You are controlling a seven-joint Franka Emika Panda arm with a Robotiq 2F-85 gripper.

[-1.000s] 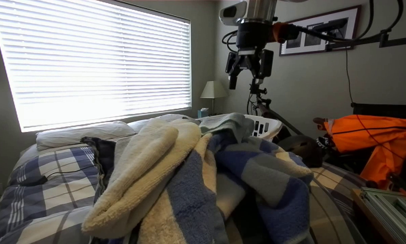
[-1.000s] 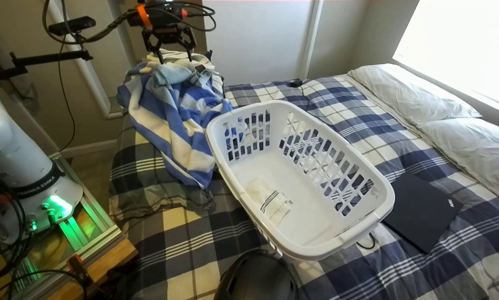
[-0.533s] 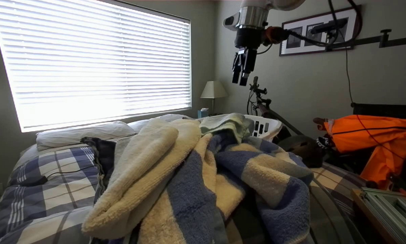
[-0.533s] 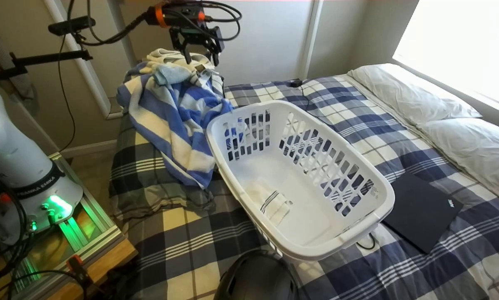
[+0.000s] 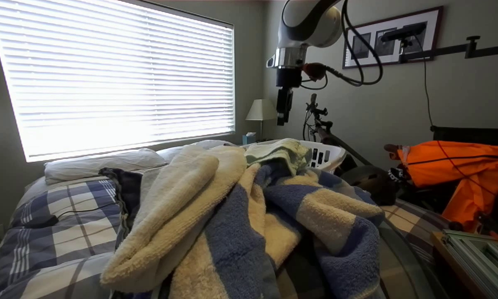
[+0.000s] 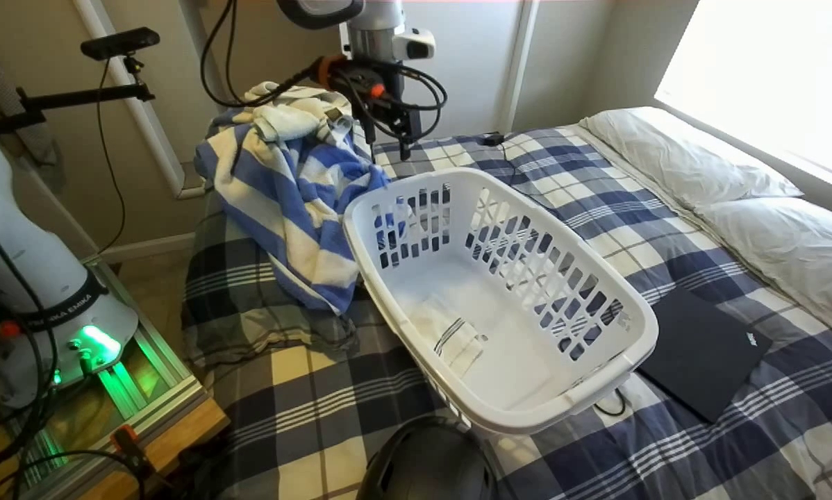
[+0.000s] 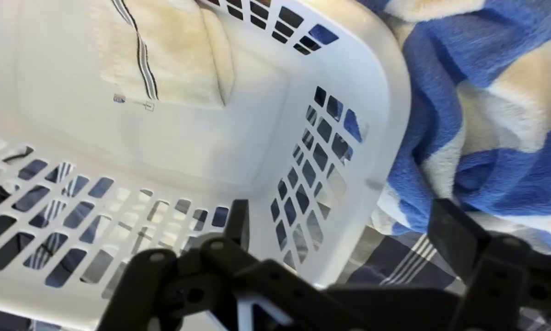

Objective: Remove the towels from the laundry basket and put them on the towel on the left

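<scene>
In the wrist view, your Robotiq gripper [image 7: 342, 220] stands wide along the bottom of the frame. Past it, inside the white laundry basket [image 7: 397, 101], lies the towel [image 7: 179, 50]: cream, folded, black-and-grey striped, at upper left, well apart from your jaws.

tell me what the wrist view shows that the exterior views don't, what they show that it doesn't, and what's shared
Only the wrist view: the rim of the laundry basket framed between the open jaws, and the blue of a small mark inside, too tiny to tell elsewhere.
Only the exterior views: the window blinds, the lamp, the orange fabric and the robot's base.
Shared: the basket, the big blue-and-cream towel, plaid bedding and the jaws. The pale towel in the basket shows in the wrist view and in an exterior view.
</scene>
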